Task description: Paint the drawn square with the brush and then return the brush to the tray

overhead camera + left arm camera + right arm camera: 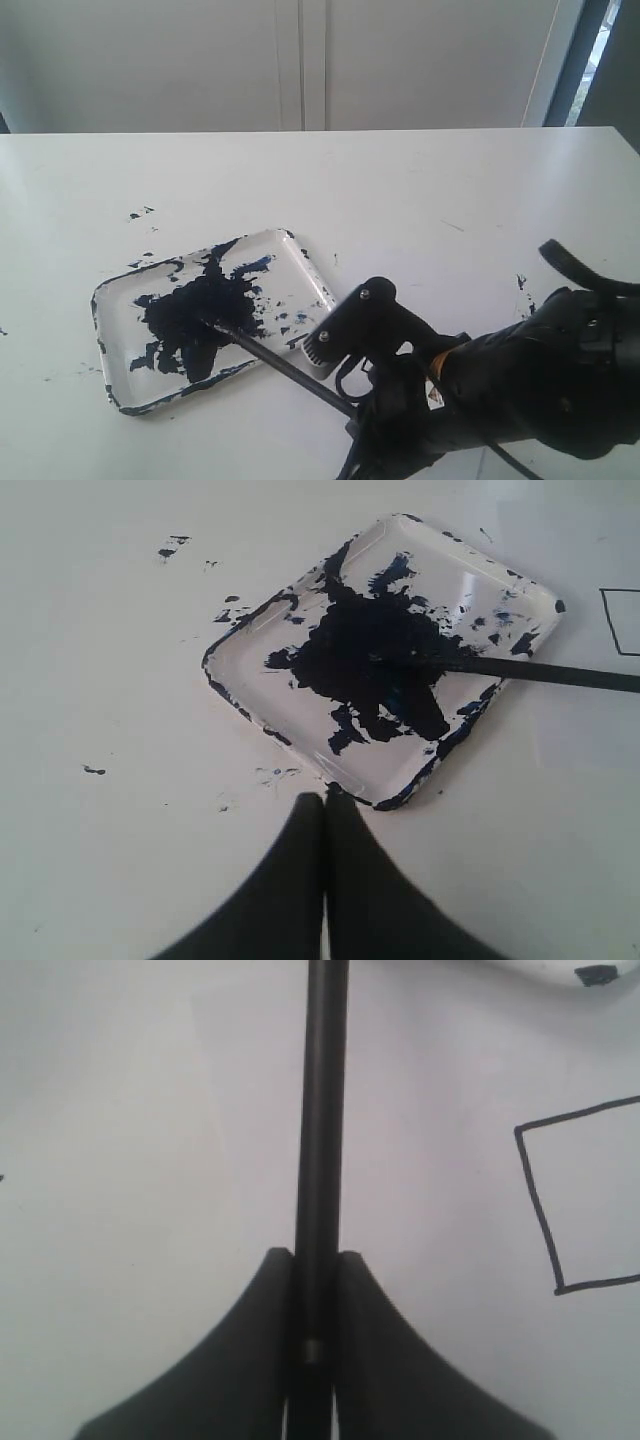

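The right gripper (318, 1257) clamps the brush (285, 368) by its handle, bristle tip in the dark paint on the tray (300, 280); the left gripper (325, 802) is held closed, empty, well above the table

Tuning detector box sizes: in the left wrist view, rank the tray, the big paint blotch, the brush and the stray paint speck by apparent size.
By area covered, largest first:
1. tray
2. paint blotch
3. brush, long but thin, and cut off by the frame edge
4. speck, outside the tray
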Available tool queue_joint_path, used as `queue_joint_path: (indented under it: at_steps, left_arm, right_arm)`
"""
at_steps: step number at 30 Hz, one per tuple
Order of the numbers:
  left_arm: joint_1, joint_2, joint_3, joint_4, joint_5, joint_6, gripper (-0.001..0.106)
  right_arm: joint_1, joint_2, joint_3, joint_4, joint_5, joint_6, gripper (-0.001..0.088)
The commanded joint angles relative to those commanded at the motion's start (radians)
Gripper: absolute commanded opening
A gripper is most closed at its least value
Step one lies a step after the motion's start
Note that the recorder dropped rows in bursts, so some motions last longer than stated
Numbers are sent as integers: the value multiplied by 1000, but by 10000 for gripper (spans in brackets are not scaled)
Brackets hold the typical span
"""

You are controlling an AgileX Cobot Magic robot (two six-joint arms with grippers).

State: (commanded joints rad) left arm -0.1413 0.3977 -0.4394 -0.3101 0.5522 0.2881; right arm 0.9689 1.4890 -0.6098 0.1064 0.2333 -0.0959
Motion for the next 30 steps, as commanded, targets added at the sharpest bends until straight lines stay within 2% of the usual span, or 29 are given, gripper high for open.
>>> queue_joint_path:
  at_steps: [7, 13, 18, 24, 30]
  left_arm:
    - [0, 0, 0, 0, 0, 0, 0]
    - [0, 0, 0, -5, -2, 0, 0]
    - [0, 0, 0, -59, -6, 39, 0]
    - [0, 0, -4, -207, -6, 207, 0]
    - [0, 34, -4, -231, -1, 246, 0]
  right_arm:
    - [-33, -2, 0, -210, 51, 214, 0]
    - [-30, -2, 0, -205, 65, 210, 0]
    - [-22, -30, 0, -178, 80, 175, 0]
    - [-22, -165, -25, -158, 110, 161, 0]
    - [-22, -295, -97, -132, 273, 96, 0]
